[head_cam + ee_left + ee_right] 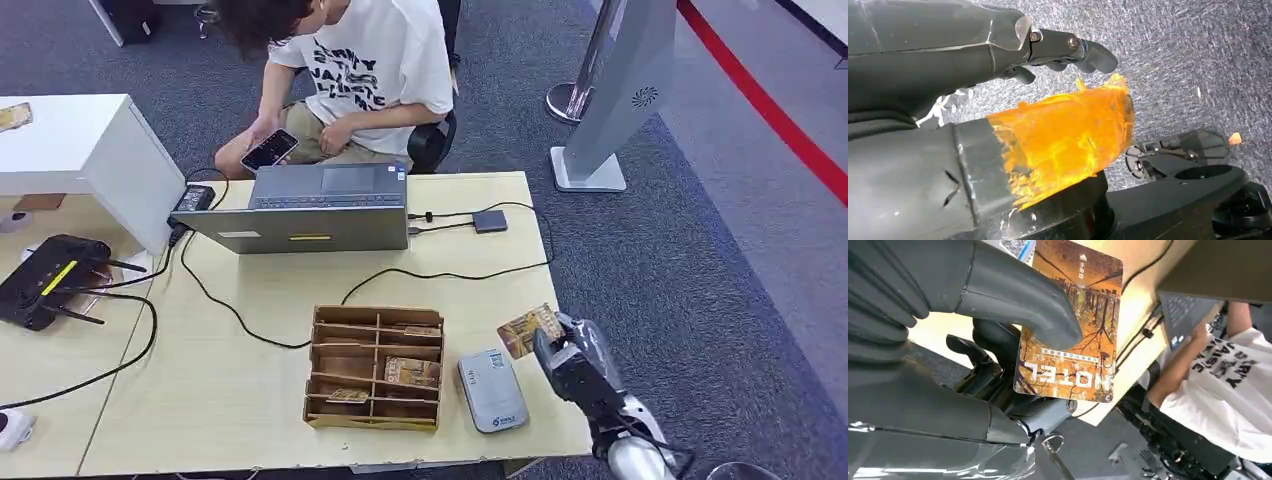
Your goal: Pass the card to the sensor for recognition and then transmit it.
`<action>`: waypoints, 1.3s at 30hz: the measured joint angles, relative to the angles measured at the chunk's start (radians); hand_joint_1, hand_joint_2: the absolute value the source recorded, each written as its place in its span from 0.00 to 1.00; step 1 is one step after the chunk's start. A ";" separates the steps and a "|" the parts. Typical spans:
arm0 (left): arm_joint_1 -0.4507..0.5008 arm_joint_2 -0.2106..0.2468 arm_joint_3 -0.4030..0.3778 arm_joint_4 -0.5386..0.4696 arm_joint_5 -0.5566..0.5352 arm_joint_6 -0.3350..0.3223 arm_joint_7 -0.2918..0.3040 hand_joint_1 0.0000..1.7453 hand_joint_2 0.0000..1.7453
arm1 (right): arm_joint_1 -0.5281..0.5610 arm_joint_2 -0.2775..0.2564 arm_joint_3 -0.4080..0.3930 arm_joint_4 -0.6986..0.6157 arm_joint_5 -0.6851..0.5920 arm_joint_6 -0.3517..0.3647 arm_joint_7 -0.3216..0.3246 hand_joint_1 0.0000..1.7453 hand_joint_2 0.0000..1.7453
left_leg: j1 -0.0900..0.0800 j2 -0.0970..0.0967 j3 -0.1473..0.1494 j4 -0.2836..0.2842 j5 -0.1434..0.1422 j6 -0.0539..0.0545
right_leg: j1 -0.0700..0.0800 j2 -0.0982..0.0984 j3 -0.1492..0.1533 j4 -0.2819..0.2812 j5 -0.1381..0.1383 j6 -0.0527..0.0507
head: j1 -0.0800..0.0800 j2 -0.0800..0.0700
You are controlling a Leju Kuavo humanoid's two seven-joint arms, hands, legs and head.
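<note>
My right hand (575,365) holds an orange-brown hotel card (528,328) just above the table's right front corner. The card tilts toward the table's middle. In the right wrist view the thick thumb (1013,300) presses the printed face of the card (1073,330), with darker fingers behind it. The grey card sensor (492,390) lies flat on the table, a little to the left of the held card and nearer the front edge. My left hand (973,45) hangs over grey carpet, its orange-taped thumb (1063,135) apart from the fingers, holding nothing.
A wooden sorting box (375,367) with several cards stands left of the sensor. Behind it are a laptop (310,208), black cables and a small dark hub (490,221). A person (370,70) sits beyond the laptop holding a phone. A black router (50,275) lies far left.
</note>
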 joint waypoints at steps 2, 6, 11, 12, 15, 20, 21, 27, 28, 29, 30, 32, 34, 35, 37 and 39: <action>0.000 0.000 0.000 0.000 0.000 0.000 0.000 0.00 0.00 | 0.001 -0.001 0.006 0.006 0.034 -0.008 0.015 1.00 1.00 | 0.000 0.000 0.000 0.000 0.000 0.000 | 0.000 0.000 0.000 0.000 0.000 0.000 | 0.000 0.000; -0.003 -0.002 0.000 0.000 0.001 -0.001 0.021 0.00 0.00 | 0.001 -0.006 0.023 0.021 0.142 -0.070 0.053 1.00 1.00 | 0.000 0.000 0.000 0.000 0.000 0.000 | 0.000 0.000 0.000 0.000 0.000 0.000 | 0.000 0.000; -0.007 -0.004 0.000 0.000 0.003 -0.003 0.027 0.00 0.00 | 0.001 -0.008 0.034 0.037 0.183 -0.087 0.077 1.00 1.00 | 0.000 0.000 0.000 0.000 0.000 0.000 | 0.000 0.000 0.000 0.000 0.000 0.000 | 0.000 0.000; -0.007 -0.005 0.000 0.000 0.003 -0.003 0.027 0.00 0.00 | 0.001 -0.009 0.036 0.040 0.187 -0.088 0.079 1.00 1.00 | 0.000 0.000 0.000 0.000 0.000 0.000 | 0.000 0.000 0.000 0.000 0.000 0.000 | 0.000 0.000; -0.007 -0.005 0.000 0.000 0.004 -0.003 0.027 0.00 0.00 | 0.001 -0.011 0.040 0.048 0.190 -0.088 0.082 1.00 1.00 | 0.000 0.000 0.000 0.000 0.000 0.000 | 0.000 0.000 0.000 0.000 0.000 0.000 | 0.000 0.000; -0.008 -0.005 0.000 0.000 0.004 -0.003 0.027 0.00 0.00 | 0.002 -0.013 0.048 0.055 0.206 -0.087 0.088 1.00 1.00 | 0.000 0.000 0.000 0.000 0.000 0.000 | 0.000 0.000 0.000 0.000 0.000 0.000 | 0.000 0.000; -0.008 -0.005 0.000 0.000 0.004 -0.005 0.027 0.00 0.00 | 0.002 -0.013 0.050 0.058 0.214 -0.087 0.089 1.00 1.00 | 0.000 0.000 0.000 0.000 0.000 0.000 | 0.000 0.000 0.000 0.000 0.000 0.000 | 0.000 0.000; -0.012 -0.006 0.000 0.000 0.004 -0.007 0.031 0.00 0.00 | 0.001 -0.013 0.087 0.074 0.248 -0.083 0.098 1.00 1.00 | 0.000 0.000 0.000 0.000 0.000 0.000 | 0.000 0.000 0.000 0.000 0.000 0.000 | 0.000 0.000; -0.012 -0.006 0.000 0.000 0.003 -0.007 0.031 0.00 0.00 | 0.001 -0.013 0.093 0.077 0.252 -0.082 0.100 1.00 1.00 | 0.000 0.000 0.000 0.000 0.000 0.000 | 0.000 0.000 0.000 0.000 0.000 0.000 | 0.000 0.000; -0.012 -0.006 0.000 0.000 0.004 -0.007 0.031 0.00 0.00 | 0.001 -0.013 0.100 0.080 0.255 -0.082 0.100 1.00 1.00 | 0.000 0.000 0.000 0.000 0.000 0.000 | 0.000 0.000 0.000 0.000 0.000 0.000 | 0.000 0.000; -0.012 -0.006 0.000 0.000 0.004 -0.007 0.031 0.00 0.00 | 0.000 -0.013 0.107 0.084 0.256 -0.081 0.102 1.00 1.00 | 0.000 0.000 0.000 0.000 0.000 0.000 | 0.000 0.000 0.000 0.000 0.000 0.000 | 0.000 0.000; -0.013 -0.006 0.000 0.000 0.004 -0.007 0.031 0.00 0.00 | 0.000 -0.013 0.120 0.090 0.259 -0.079 0.106 1.00 1.00 | 0.000 0.000 0.000 0.000 0.000 0.000 | 0.000 0.000 0.000 0.000 0.000 0.000 | 0.000 0.000; -0.013 -0.006 0.000 0.000 0.004 -0.008 0.032 0.00 0.00 | -0.001 -0.013 0.129 0.097 0.260 -0.079 0.106 1.00 1.00 | 0.000 0.000 0.000 0.000 0.000 0.000 | 0.000 0.000 0.000 0.000 0.000 0.000 | 0.000 0.000; -0.014 -0.006 0.000 0.000 0.004 -0.007 0.032 0.00 0.00 | -0.002 -0.013 0.133 0.100 0.260 -0.079 0.107 1.00 1.00 | 0.000 0.000 0.000 0.000 0.000 0.000 | 0.000 0.000 0.000 0.000 0.000 0.000 | 0.000 0.000; -0.015 -0.006 0.000 0.000 0.004 -0.008 0.032 0.00 0.00 | -0.003 -0.013 0.138 0.105 0.260 -0.077 0.108 1.00 1.00 | 0.000 0.000 0.000 0.000 0.000 0.000 | 0.000 0.000 0.000 0.000 0.000 0.000 | 0.000 0.000; -0.015 -0.006 0.000 0.000 0.004 -0.009 0.032 0.00 0.00 | -0.005 -0.013 0.145 0.109 0.260 -0.069 0.111 1.00 1.00 | 0.000 0.000 0.000 0.000 0.000 0.000 | 0.000 0.000 0.000 0.000 0.000 0.000 | 0.000 0.000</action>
